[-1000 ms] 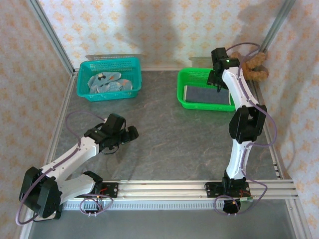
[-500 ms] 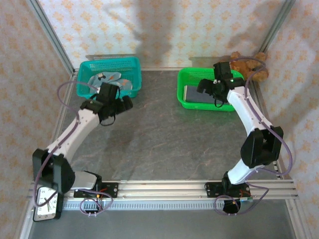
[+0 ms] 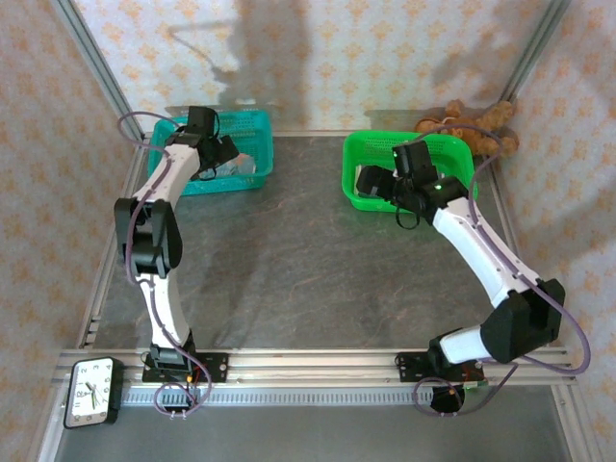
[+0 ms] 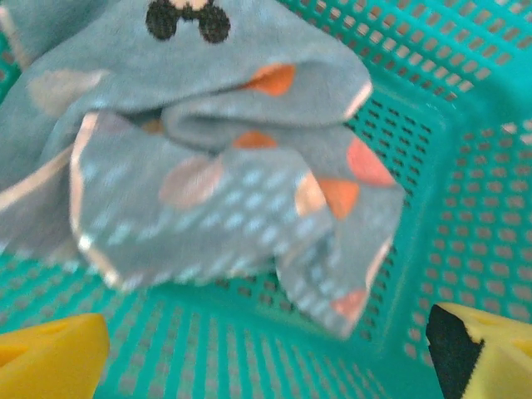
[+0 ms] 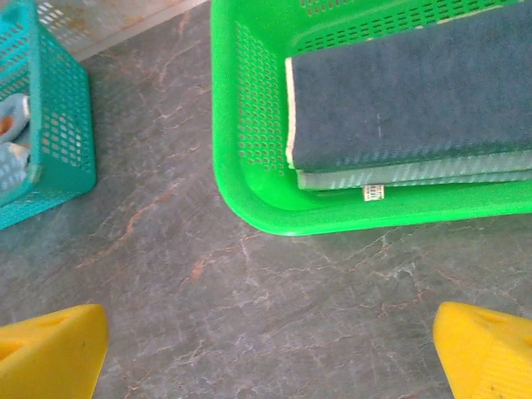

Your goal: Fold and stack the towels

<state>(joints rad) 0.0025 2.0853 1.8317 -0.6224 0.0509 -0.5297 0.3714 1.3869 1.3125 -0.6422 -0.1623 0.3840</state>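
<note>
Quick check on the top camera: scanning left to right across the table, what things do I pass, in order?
clock → teal basket → green basket → teddy bear

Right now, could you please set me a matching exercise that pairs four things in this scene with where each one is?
Things:
1. crumpled towel
2. folded towels
3. teddy bear
4. clock

Places:
A. in the green basket
B. at the near left corner
C. in the teal basket
D. at the far right corner, by the wall

Pairs: 1-C, 2-A, 3-D, 4-B
</note>
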